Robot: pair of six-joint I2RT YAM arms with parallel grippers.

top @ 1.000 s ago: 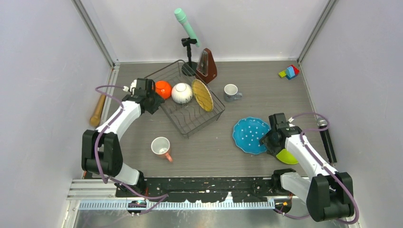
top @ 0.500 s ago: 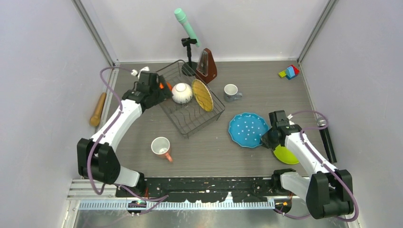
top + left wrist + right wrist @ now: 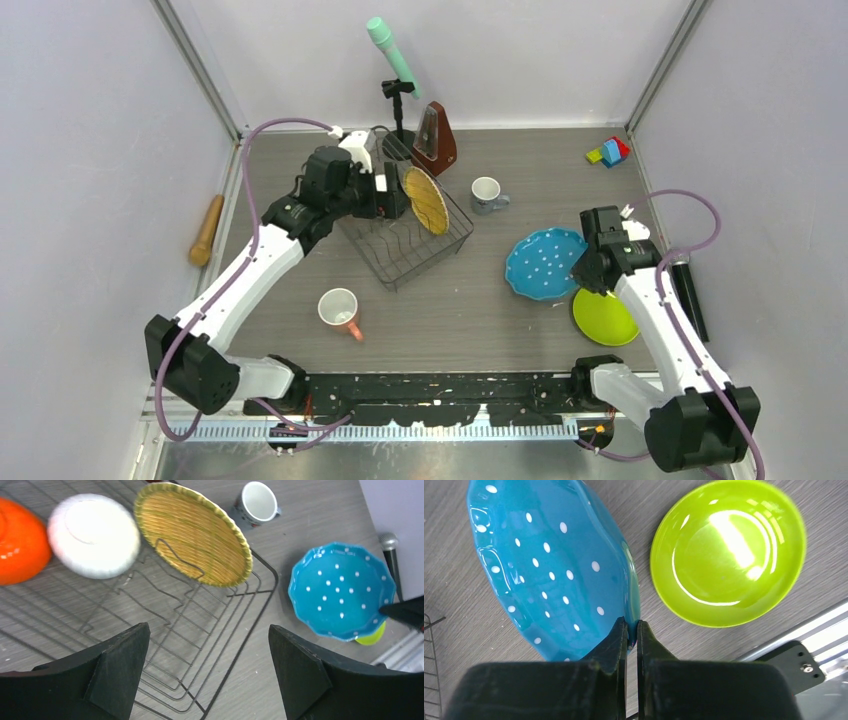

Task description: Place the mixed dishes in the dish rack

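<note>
The black wire dish rack (image 3: 405,250) holds the yellow woven plate (image 3: 425,200) upright, with the white bowl (image 3: 92,542) and orange bowl (image 3: 20,540) beside it. My left gripper (image 3: 208,630) is open and empty above the rack. My right gripper (image 3: 631,625) is shut on the rim of the blue white-dotted plate (image 3: 549,570), holding it tilted above the table (image 3: 545,265). The lime green plate (image 3: 726,555) lies flat on the table by it. The pink mug (image 3: 340,310) lies in front of the rack. The small grey mug (image 3: 487,193) stands right of it.
A brown metronome (image 3: 435,140) and a microphone stand (image 3: 395,75) stand behind the rack. A wooden rolling pin (image 3: 207,230) lies by the left wall. Coloured blocks (image 3: 608,151) sit at the back right. A black microphone (image 3: 685,295) lies along the right wall.
My left gripper has swung right, from the rack's left side to above the rack. My right gripper has raised the blue plate and carried it back, uncovering the lime green plate.
</note>
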